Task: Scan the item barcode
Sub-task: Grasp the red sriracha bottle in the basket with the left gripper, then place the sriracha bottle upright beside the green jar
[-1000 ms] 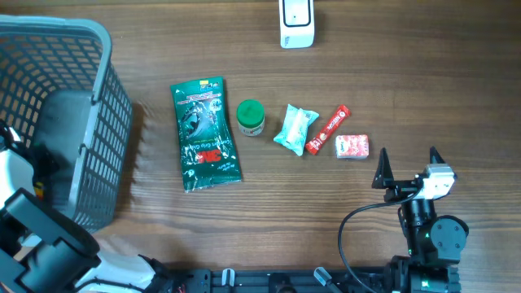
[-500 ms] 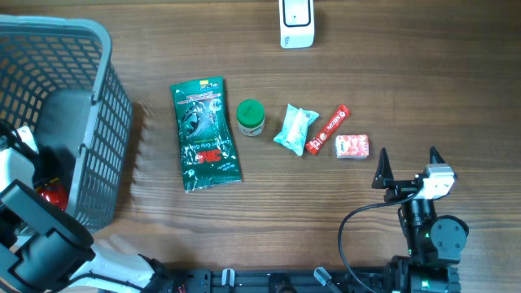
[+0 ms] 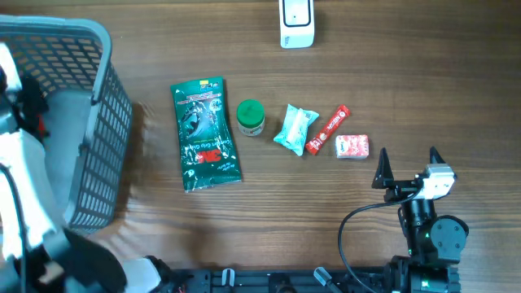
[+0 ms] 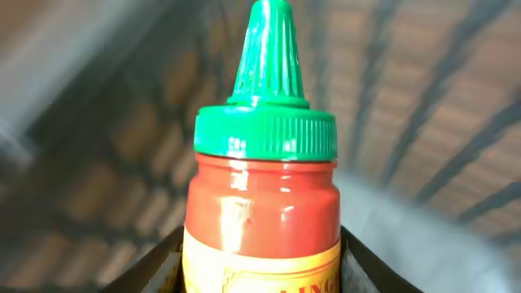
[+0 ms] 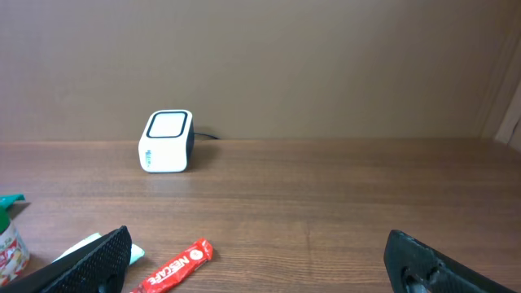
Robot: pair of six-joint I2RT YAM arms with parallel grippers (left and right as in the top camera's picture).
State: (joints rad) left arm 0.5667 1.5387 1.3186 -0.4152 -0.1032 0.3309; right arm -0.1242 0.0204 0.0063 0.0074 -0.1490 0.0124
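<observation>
**A:** Starting at the far left, we're looking at the grey basket (image 3: 96, 122), and the left arm is lifting up out of it.

**B:** And the wrist view is giving us the item itself. The left fingers (image 4: 159, 264) are closed partway round a sauce bottle (image 4: 260, 203). It has a red body and a green nozzle cap, and it's standing upright between them with basket mesh blurred behind.

**A:** So we're reading this as the pick-up step: item gripped, scan not yet done.

**B:** Agreed. Moving right along the bench (image 3: 244, 220), we're passing a green pouch (image 3: 206, 134), a green-lidded jar (image 3: 251, 117) and a teal sachet (image 3: 295, 130).

**A:** Beyond the sachet, at the far edge, the scanner (image 3: 296, 23) is sitting well apart from the basket.

**B:** But the next move is a shorter one, we're thinking: carrying the bottle clear of the basket wall, across to the green pouch, and letting it go there.

**A:** Then we're seeing a red stick pack (image 3: 329, 130) and a pink packet (image 3: 352, 146). At far right, the right fingers (image 5: 98, 259) are spread wide, holding nothing.

**B:** What we're missing is the barcode itself. The label is cut off at the bottom of the wrist view, showing only a yellow band and a scrap of lettering. From overhead the arm is hiding the bottle almost entirely, so we can't tell how high it's sitting above the basket floor.
</observation>
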